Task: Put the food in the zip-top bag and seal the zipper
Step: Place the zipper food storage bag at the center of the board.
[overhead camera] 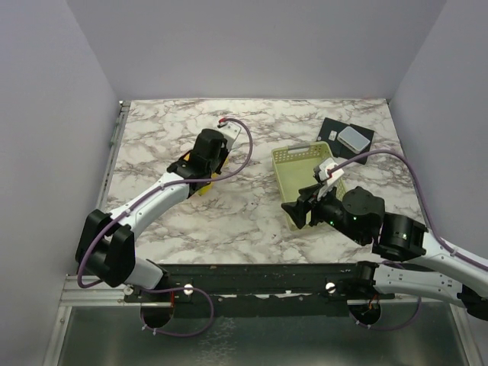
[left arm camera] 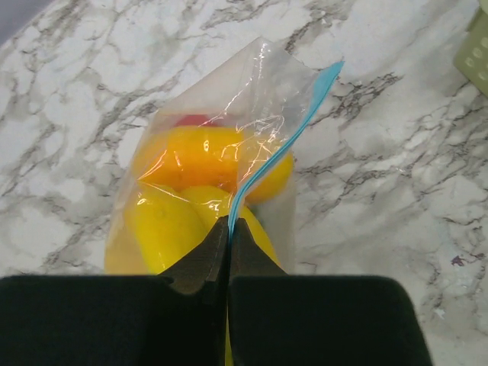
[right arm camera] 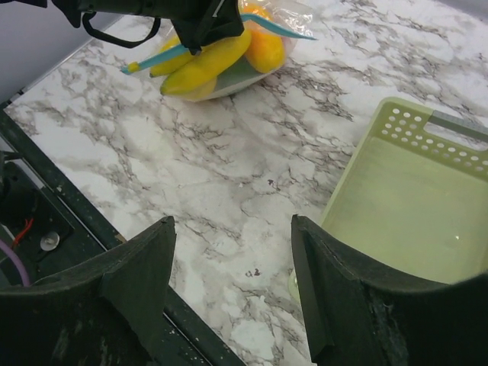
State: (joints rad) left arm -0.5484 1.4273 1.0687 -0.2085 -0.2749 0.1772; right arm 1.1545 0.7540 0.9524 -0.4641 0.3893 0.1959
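The clear zip-top bag lies on the marble table with the food inside: yellow pieces, an orange one and a bit of red. Its light blue zipper runs up from my left gripper, which is shut on the strip. From the right wrist view the bag sits far off at the top, yellow bananas showing through it. My right gripper is open over bare marble with nothing between its fingers, at the basket's near left corner.
A pale yellow-green perforated basket stands right of centre, its rim just right of my right fingers. A black pad with a grey-white block lies at the back right. The table's dark front rail runs below my right gripper.
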